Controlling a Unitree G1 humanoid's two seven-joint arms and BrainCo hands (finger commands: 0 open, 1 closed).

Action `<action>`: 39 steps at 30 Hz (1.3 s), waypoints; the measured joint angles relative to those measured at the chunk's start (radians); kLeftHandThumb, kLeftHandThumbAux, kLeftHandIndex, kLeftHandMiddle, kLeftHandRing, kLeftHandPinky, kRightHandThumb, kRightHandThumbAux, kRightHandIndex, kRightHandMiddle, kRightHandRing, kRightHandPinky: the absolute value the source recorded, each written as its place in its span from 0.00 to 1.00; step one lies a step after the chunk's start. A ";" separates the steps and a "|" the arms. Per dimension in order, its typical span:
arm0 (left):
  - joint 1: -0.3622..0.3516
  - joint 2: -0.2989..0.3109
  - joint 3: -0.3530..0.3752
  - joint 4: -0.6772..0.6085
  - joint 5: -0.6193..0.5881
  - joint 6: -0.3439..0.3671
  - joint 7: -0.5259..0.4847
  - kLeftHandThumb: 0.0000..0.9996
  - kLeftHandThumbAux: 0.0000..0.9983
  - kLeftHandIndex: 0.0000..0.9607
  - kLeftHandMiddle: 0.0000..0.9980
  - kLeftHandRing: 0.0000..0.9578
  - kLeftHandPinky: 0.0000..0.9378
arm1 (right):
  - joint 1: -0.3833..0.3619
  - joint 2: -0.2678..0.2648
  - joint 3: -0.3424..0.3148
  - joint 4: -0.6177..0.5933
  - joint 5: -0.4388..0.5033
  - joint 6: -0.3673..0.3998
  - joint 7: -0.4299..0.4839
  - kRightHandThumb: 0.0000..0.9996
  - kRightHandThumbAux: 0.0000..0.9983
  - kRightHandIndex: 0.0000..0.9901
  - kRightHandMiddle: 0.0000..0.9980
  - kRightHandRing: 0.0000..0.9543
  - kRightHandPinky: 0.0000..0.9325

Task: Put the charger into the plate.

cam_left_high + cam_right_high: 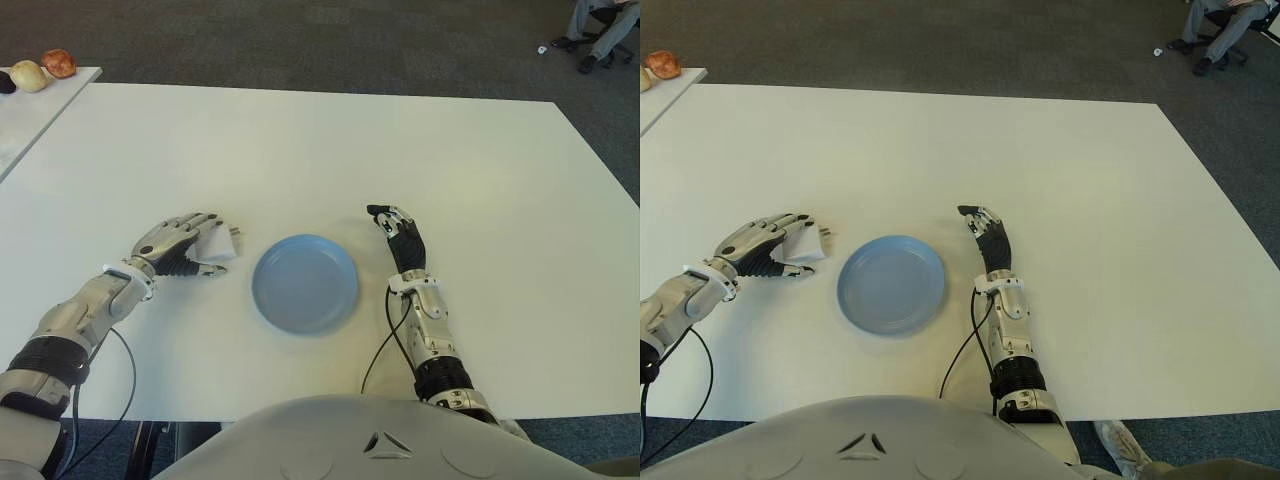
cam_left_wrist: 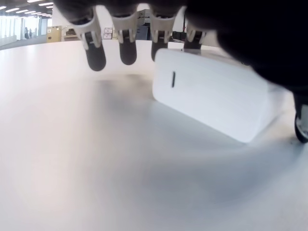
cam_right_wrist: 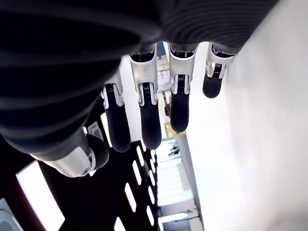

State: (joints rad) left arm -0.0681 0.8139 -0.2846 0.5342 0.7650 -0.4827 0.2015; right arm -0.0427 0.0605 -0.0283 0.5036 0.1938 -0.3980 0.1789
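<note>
The white charger (image 1: 217, 246) lies flat on the white table (image 1: 330, 150), left of the round blue plate (image 1: 305, 283), with its metal prongs pointing to the right. My left hand (image 1: 185, 240) reaches over it from the left. In the left wrist view its fingers (image 2: 127, 45) stretch above the charger (image 2: 211, 96) without closing, the thumb low beside it. The plate holds nothing. My right hand (image 1: 398, 228) shows to the right of the plate, fingers relaxed and holding nothing.
A second white table at the far left carries a few round fruit-like items (image 1: 45, 68). A seated person's legs (image 1: 600, 30) show at the far right on the carpet. Black cables (image 1: 385, 345) trail from both forearms near the front edge.
</note>
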 measured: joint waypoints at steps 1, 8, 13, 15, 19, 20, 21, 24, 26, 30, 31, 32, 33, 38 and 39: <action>-0.001 -0.001 -0.001 0.001 -0.001 0.001 0.000 0.21 0.35 0.01 0.02 0.04 0.13 | 0.001 0.000 0.000 -0.001 0.000 0.000 0.000 0.00 0.61 0.38 0.34 0.24 0.09; -0.013 -0.005 -0.007 0.019 -0.003 0.004 -0.003 0.21 0.34 0.01 0.02 0.04 0.13 | 0.008 0.000 0.000 -0.009 0.000 0.000 0.000 0.00 0.60 0.38 0.34 0.24 0.10; -0.029 -0.010 -0.013 0.042 -0.002 0.003 -0.003 0.20 0.33 0.01 0.03 0.05 0.14 | 0.018 0.000 0.001 -0.021 0.001 0.003 0.000 0.00 0.60 0.38 0.34 0.24 0.11; -0.035 -0.012 -0.015 0.053 -0.001 0.002 -0.002 0.20 0.33 0.01 0.03 0.05 0.15 | 0.022 0.000 0.001 -0.027 0.001 0.005 0.000 0.00 0.60 0.38 0.34 0.24 0.11; -0.039 -0.014 -0.019 0.064 -0.001 0.001 -0.002 0.19 0.33 0.02 0.03 0.06 0.15 | 0.028 -0.001 0.001 -0.036 0.001 0.008 0.000 0.00 0.60 0.38 0.33 0.23 0.11; -0.040 -0.015 -0.019 0.066 -0.001 0.000 -0.001 0.19 0.33 0.02 0.03 0.06 0.15 | 0.029 -0.001 0.001 -0.037 0.001 0.010 0.000 0.00 0.60 0.38 0.33 0.23 0.10; -0.041 -0.016 -0.019 0.067 -0.001 -0.001 -0.001 0.19 0.33 0.02 0.03 0.06 0.15 | 0.030 -0.001 0.001 -0.039 0.001 0.011 0.000 0.00 0.60 0.38 0.33 0.23 0.10; -0.045 -0.018 -0.020 0.073 -0.001 -0.005 0.000 0.18 0.33 0.02 0.04 0.06 0.15 | 0.035 -0.001 0.001 -0.045 0.001 0.013 0.000 0.00 0.60 0.38 0.33 0.23 0.10; -0.048 -0.019 -0.022 0.077 -0.001 -0.006 0.000 0.18 0.33 0.02 0.04 0.06 0.15 | 0.037 -0.001 0.001 -0.047 0.001 0.014 0.000 0.00 0.60 0.39 0.33 0.23 0.10; -0.055 -0.021 -0.030 0.082 -0.001 -0.008 0.001 0.18 0.34 0.03 0.06 0.08 0.17 | 0.038 -0.001 0.001 -0.050 0.001 0.019 0.000 0.00 0.60 0.38 0.33 0.23 0.09; -0.057 -0.021 -0.032 0.084 -0.001 -0.008 0.001 0.18 0.34 0.04 0.07 0.10 0.19 | 0.039 -0.001 0.001 -0.051 0.001 0.020 0.000 0.00 0.60 0.38 0.33 0.23 0.09; -0.059 -0.022 -0.034 0.087 -0.001 -0.008 0.002 0.18 0.34 0.04 0.08 0.10 0.20 | 0.039 -0.001 0.001 -0.052 0.001 0.021 0.000 0.00 0.60 0.38 0.33 0.23 0.09; -0.061 -0.022 -0.036 0.089 -0.001 -0.008 0.003 0.19 0.35 0.05 0.10 0.13 0.23 | 0.039 -0.001 0.001 -0.053 0.001 0.022 0.000 0.00 0.59 0.38 0.33 0.23 0.09; -0.081 -0.023 -0.043 0.103 -0.001 -0.008 0.018 0.22 0.37 0.08 0.17 0.21 0.30 | 0.040 -0.001 0.003 -0.054 0.000 0.022 0.000 0.00 0.59 0.38 0.33 0.23 0.09; -0.087 -0.023 -0.045 0.106 -0.001 -0.009 0.022 0.24 0.37 0.09 0.20 0.25 0.33 | 0.040 -0.001 0.003 -0.054 0.000 0.022 0.000 0.00 0.59 0.38 0.33 0.23 0.09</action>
State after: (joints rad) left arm -0.1549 0.7905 -0.3293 0.6397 0.7637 -0.4920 0.2238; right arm -0.0030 0.0599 -0.0252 0.4498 0.1943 -0.3756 0.1789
